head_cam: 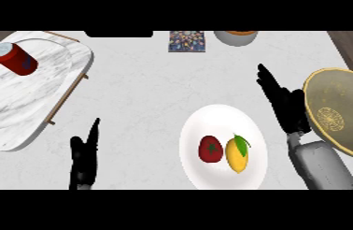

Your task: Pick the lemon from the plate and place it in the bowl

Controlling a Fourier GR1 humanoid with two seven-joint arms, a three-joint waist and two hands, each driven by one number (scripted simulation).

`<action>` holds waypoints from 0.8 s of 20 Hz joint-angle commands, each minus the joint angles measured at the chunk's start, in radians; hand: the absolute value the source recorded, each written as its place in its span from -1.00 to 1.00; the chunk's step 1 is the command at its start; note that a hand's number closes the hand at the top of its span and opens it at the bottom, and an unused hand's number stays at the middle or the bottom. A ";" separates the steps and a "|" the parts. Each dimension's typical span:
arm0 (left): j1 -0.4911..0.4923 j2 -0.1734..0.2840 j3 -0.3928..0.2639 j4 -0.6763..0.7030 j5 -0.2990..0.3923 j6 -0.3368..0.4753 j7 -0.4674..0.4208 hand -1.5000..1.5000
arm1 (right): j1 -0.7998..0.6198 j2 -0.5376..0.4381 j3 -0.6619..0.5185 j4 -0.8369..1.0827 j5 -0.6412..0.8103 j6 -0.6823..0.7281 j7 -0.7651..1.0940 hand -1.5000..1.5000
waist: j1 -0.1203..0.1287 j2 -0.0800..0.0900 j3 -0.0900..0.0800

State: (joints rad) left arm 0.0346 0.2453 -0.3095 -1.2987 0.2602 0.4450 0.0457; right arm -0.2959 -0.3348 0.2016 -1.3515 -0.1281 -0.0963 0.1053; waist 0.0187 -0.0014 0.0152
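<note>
A pale grey desk (151, 84) fills the view, with a marble tray (41, 112) at the left carrying a red can (17, 59) standing upright. Along the far edge sit a patterned box (187, 41) and part of a grey cup (236, 37).

The lemon (238, 155), yellow with a green leaf, lies on the white plate (207, 121) in the near middle, touching or just beside a red tomato (210, 148) on its left. The bowl (334, 110), gold with a patterned inside, stands at the right edge, just beside the plate.

The right hand (283, 100) hangs over the desk between plate and bowl, its fingers straight and apart, holding nothing; it is near the lemon but not on it. The left hand (86, 152) rests near the lower left, fingers up and relaxed, holding nothing too.

By my reading the task has hardly started: the lemon is not yet grasped and the bowl shows no fruit in it. The reach, the grasp, the carry across to the bowl and the release are all left.
</note>
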 commanded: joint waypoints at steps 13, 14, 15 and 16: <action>-0.218 0.232 0.038 -0.337 -0.161 -0.023 0.122 0.00 | 0.053 -0.110 -0.166 0.030 -0.296 0.563 -0.521 -1.00 | -0.013 0.004 -0.007; -0.220 0.244 0.057 -0.330 -0.153 -0.030 0.119 0.00 | 0.054 -0.151 -0.161 0.053 -0.254 0.617 -0.585 -1.00 | -0.006 0.008 -0.009; -0.227 0.254 0.068 -0.332 -0.159 -0.028 0.116 0.00 | 0.073 -0.192 -0.170 0.066 -0.219 0.655 -0.655 -1.00 | -0.010 0.007 -0.009; -0.261 0.246 0.087 -0.286 -0.146 -0.041 0.104 0.00 | 0.049 -0.214 -0.158 0.076 -0.163 0.667 -0.697 -1.00 | -0.017 0.011 -0.012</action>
State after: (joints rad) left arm -0.1659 0.4589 -0.2900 -1.6150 0.1223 0.4045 0.1820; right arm -0.2551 -0.4585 0.0530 -1.3067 -0.3474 0.4187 -0.4049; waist 0.0118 0.0017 0.0085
